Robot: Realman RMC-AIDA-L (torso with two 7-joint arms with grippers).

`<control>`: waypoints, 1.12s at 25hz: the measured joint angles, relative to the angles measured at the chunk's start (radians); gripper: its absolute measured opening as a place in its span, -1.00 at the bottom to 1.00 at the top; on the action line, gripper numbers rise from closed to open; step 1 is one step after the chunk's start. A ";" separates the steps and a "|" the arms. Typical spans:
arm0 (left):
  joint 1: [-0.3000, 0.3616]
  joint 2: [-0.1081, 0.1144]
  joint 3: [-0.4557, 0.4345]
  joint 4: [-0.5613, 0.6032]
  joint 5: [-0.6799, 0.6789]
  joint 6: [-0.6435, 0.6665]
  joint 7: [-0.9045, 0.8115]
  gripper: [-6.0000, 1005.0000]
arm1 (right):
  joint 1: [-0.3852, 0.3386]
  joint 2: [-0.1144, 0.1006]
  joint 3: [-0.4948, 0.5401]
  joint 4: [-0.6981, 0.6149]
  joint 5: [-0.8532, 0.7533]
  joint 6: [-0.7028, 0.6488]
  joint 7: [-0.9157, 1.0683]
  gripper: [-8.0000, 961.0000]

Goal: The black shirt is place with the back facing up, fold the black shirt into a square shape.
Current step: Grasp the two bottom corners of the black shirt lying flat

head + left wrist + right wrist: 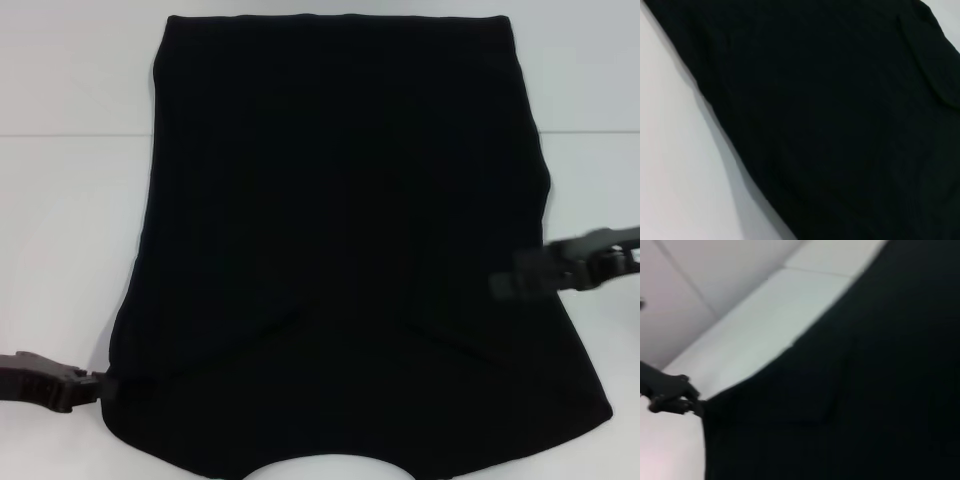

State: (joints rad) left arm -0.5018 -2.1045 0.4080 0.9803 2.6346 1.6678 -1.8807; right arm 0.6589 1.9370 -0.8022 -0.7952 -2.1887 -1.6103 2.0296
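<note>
The head view is showing the large, plain black soft-fabric shirt lying flat on the white table, its sleeves already tucked inward and its curved neckline nearest the robot. The left gripper is being held at the shirt's near left corner and the right gripper is poised over the right edge, the left pinching cloth and the right open and empty. A lengthwise fold is judged to be in hand, so both near corners would need firm grasps before being carried towards the far hem.
</note>
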 joint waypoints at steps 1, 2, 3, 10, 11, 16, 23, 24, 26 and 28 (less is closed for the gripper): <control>-0.003 -0.001 0.000 0.000 0.000 0.000 0.000 -0.90 | -0.011 -0.012 0.000 0.002 -0.003 -0.002 0.019 0.87; -0.004 -0.001 0.000 0.000 0.000 0.000 0.000 -0.90 | -0.022 -0.021 0.000 0.006 -0.006 -0.005 0.036 0.86; -0.006 -0.001 0.000 0.000 0.000 0.000 0.002 -0.90 | -0.030 -0.030 0.000 0.009 -0.010 -0.009 0.056 0.86; -0.023 -0.002 0.002 -0.007 -0.001 -0.014 0.007 -0.90 | -0.062 -0.047 0.000 0.014 -0.082 -0.058 0.118 0.85; -0.025 -0.002 0.003 -0.008 -0.001 -0.014 0.007 -0.90 | -0.064 -0.048 0.000 0.014 -0.095 -0.060 0.121 0.85; -0.030 -0.002 0.009 -0.013 -0.001 -0.025 0.007 -0.90 | -0.067 -0.050 0.002 0.031 -0.220 -0.064 0.153 0.84; -0.034 -0.003 0.010 -0.014 -0.001 -0.030 0.008 -0.90 | -0.056 -0.050 0.011 0.054 -0.302 -0.064 0.174 0.84; -0.034 -0.003 0.010 -0.014 -0.001 -0.032 0.008 -0.90 | -0.055 -0.050 0.011 0.054 -0.303 -0.064 0.175 0.84; -0.034 -0.003 0.010 -0.014 0.000 -0.037 0.009 -0.90 | -0.054 -0.047 0.008 0.054 -0.309 -0.060 0.180 0.84; -0.034 -0.003 0.011 -0.017 0.000 -0.040 0.010 -0.90 | -0.050 -0.041 0.007 0.054 -0.325 -0.057 0.185 0.84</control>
State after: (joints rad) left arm -0.5354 -2.1077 0.4188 0.9637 2.6346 1.6275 -1.8708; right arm 0.6085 1.8956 -0.7948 -0.7411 -2.5138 -1.6670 2.2143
